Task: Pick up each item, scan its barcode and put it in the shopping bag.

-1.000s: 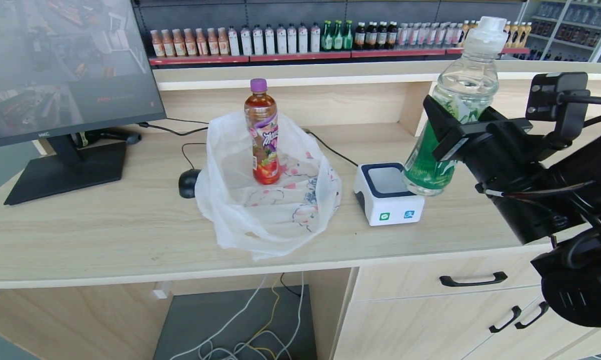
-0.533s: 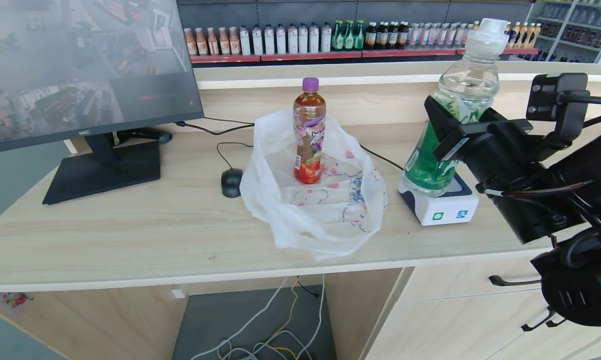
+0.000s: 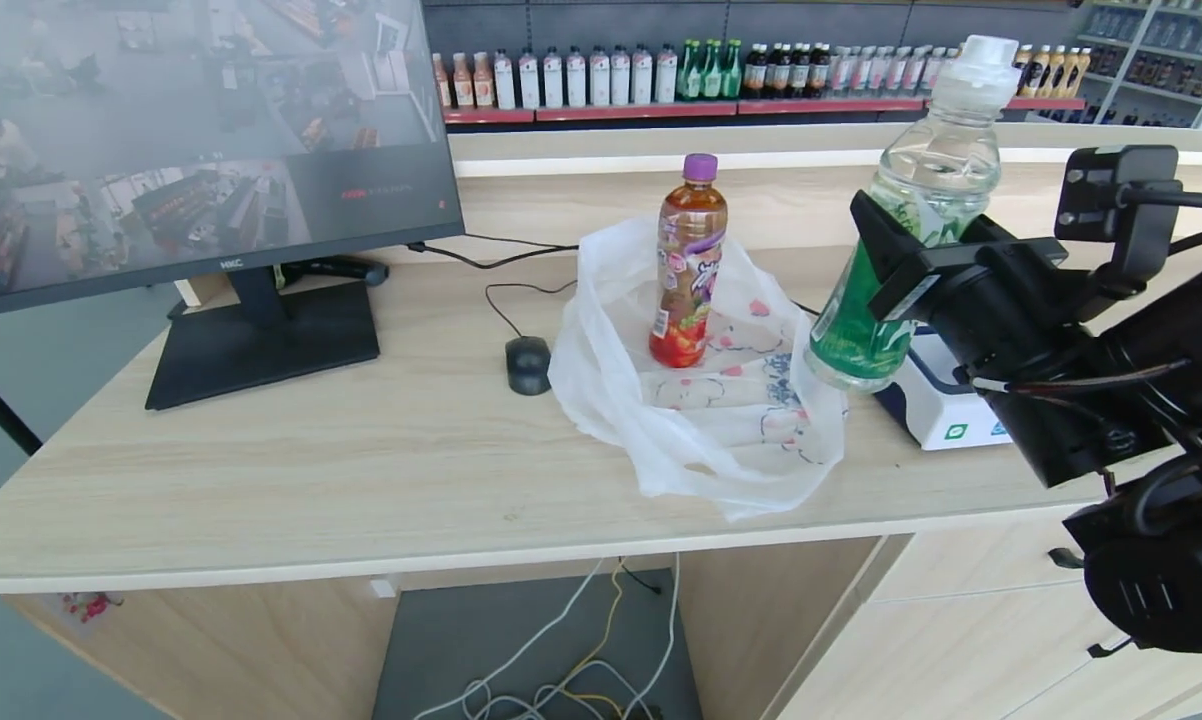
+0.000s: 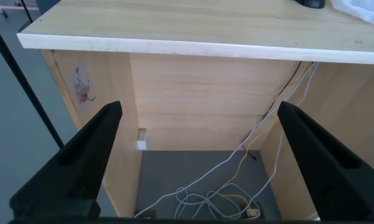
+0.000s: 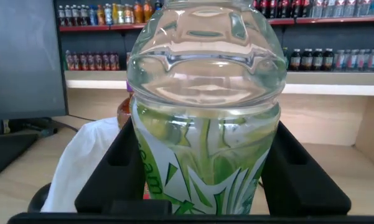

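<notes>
Wooden counter (image 3: 311,470) was seen bearing a white shopping bag (image 3: 601,390), in which 1 purple-capped tea bottle (image 3: 686,260) was stood upright. A green-labelled water bottle (image 3: 911,230) was clamped by the right gripper (image 3: 886,255), held aloft between bag and barcode scanner (image 3: 946,415). The left gripper (image 4: 199,112) was held low before the counter's front, fingers spread apart.

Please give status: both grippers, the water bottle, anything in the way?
Right gripper shut on water bottle, held up near scanner and shopping bag. Left gripper open, low beside counter. Tea bottle upright in bag, may crowd the drop.
</notes>
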Available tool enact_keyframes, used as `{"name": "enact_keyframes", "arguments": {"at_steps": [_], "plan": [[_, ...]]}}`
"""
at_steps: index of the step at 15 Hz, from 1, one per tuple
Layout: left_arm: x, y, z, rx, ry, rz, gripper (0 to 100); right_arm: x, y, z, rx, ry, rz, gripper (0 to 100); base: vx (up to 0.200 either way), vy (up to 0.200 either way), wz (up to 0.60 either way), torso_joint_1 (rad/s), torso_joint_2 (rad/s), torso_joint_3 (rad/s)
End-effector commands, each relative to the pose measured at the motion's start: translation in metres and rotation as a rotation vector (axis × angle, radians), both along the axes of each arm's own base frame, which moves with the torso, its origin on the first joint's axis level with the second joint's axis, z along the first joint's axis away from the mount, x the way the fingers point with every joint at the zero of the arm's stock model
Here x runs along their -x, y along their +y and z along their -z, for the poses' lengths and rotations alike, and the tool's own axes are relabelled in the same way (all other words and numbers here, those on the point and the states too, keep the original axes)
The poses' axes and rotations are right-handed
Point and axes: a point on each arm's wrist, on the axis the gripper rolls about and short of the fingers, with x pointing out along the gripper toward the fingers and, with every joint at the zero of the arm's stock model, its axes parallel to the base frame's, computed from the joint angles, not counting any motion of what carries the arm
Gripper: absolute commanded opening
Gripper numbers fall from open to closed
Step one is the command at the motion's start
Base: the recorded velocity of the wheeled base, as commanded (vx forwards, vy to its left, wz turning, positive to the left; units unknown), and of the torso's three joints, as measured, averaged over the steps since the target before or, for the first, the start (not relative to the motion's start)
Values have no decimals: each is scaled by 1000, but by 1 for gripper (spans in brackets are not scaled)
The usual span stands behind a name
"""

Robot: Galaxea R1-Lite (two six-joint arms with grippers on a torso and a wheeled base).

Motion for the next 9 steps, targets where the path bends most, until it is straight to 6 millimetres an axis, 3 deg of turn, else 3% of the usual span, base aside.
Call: {"name": "enact_keyframes", "arguments": {"at_steps": [1,4,9], "plan": [[0,0,0,0,-1,-1,100,3,0,-2,0,-6,-6,0,0,0,0,0,0,0],[0,0,0,0,-1,-1,100,5,6,-1,4,-6,-28,0,0,0,0,0,0,0],[0,0,0,0,-1,1,100,-24,14,15,36,26,-86,0,0,0,0,0,0,0]]}}
